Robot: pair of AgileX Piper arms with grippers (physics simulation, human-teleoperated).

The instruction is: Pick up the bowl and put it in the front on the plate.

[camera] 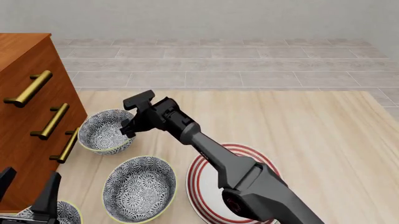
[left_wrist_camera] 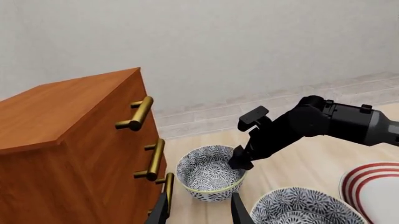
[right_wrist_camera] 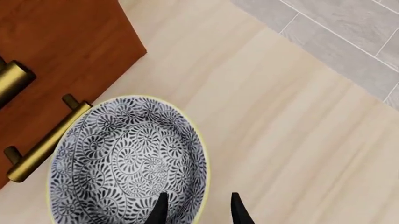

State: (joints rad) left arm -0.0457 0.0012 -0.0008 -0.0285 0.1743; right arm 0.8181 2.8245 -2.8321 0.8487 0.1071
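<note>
Three look-alike blue-and-white bowls stand by the wooden cabinet. My right gripper [camera: 128, 130] is at the rim of the farthest bowl [camera: 100, 133], on the side away from the cabinet. In the right wrist view this gripper [right_wrist_camera: 197, 212] is open, one finger inside the bowl [right_wrist_camera: 118, 158] and one outside. The red-ringed white plate [camera: 198, 184] lies to the right of the bowls, partly hidden under the right arm. My left gripper [camera: 28, 191] stands open and holds nothing at the near left. The left wrist view shows the left gripper [left_wrist_camera: 199, 212], the bowl [left_wrist_camera: 209, 172] and the plate [left_wrist_camera: 374, 186].
A wooden cabinet [camera: 25, 93] with brass handles [camera: 51, 121] stands close against the farthest bowl on the left. A second bowl [camera: 139, 187] sits nearer, beside the plate. A third bowl [camera: 62, 213] shows at the near left under the left gripper.
</note>
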